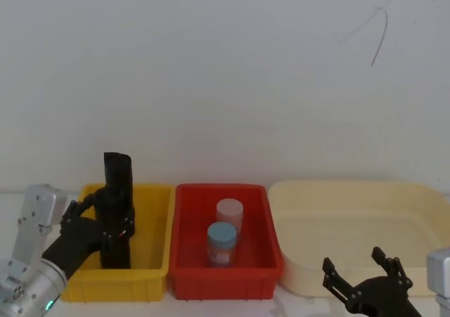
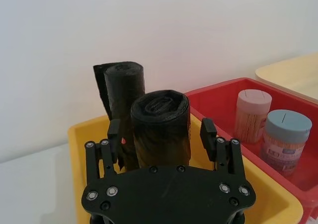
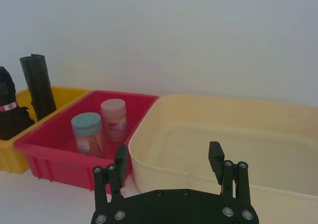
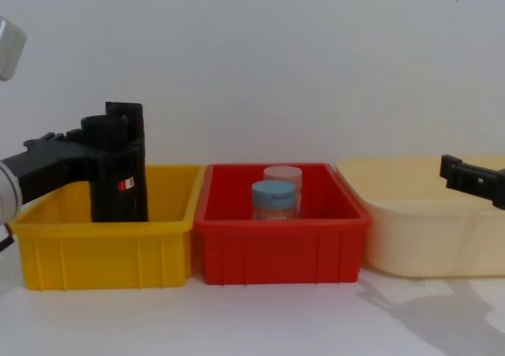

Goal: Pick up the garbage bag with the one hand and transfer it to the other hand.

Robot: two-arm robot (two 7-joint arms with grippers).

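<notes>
The garbage bag point(image 2: 160, 110) is a thick black roll of crinkled plastic, wound tight with a spiral showing at its top end. It stands upright in the yellow bin point(image 4: 102, 249), and a small red label point(image 4: 124, 185) sits on its side. It stands between the jaws of the left gripper point(image 2: 161, 129), one finger point(image 2: 114, 132) on each side of it. The jaws are spread slightly wider than the roll, with a thin gap on either side, so they straddle it without clamping. Just beyond the jaws, clear of the bag's far side, stands a slimmer black roll point(image 2: 124, 80) that rises higher. Beside the yellow bin on the white desk point(image 4: 260, 316) is a red bin point(image 4: 276, 249) holding a blue-lidded jar point(image 4: 274, 200) and a pink-lidded jar point(image 4: 282, 174). Well apart from the bag, the right gripper point(image 3: 168, 152) hangs in front of a cream tub point(image 3: 223, 134), its jaws parted wide and holding nothing.
</notes>
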